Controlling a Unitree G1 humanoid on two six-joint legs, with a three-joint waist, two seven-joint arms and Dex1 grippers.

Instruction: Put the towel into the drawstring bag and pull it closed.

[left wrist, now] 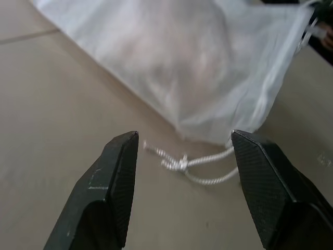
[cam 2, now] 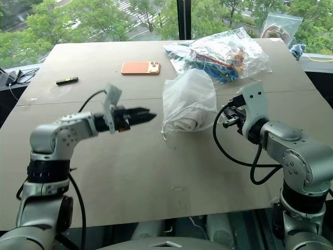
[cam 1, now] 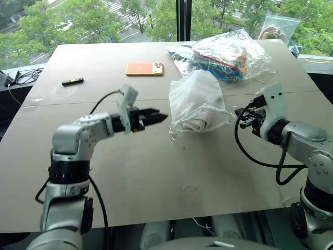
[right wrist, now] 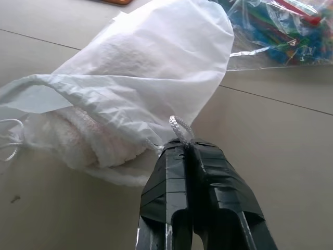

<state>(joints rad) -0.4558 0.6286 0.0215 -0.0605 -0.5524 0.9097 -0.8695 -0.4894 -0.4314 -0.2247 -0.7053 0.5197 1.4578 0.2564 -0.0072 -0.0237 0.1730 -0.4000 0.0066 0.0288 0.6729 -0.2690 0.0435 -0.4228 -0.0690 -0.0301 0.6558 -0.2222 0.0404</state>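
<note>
White cord (right wrist: 179, 127) pinched, R jaws closed; L jaws apart, holding nothing

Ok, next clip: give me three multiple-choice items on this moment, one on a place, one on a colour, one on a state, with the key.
1. Where is the towel?
A. Flat beside the phone
B. Inside the drawstring bag
C. In the left gripper

2. What colour is the phone?
A. Orange
B. Black
C. Green

3. What is the right gripper doing?
A. Standing open above the table
B. Shut on the phone
C. Shut on the bag's cord

Key: 1 B, the ribbed cloth shows through the thin white fabric at the bag's mouth. 2 A, its back is orange, lying near the table's far side. 3 C, the right wrist view shows the white cord running into its closed jaws, while the left gripper's jaws stand apart over the other knotted cord.
</note>
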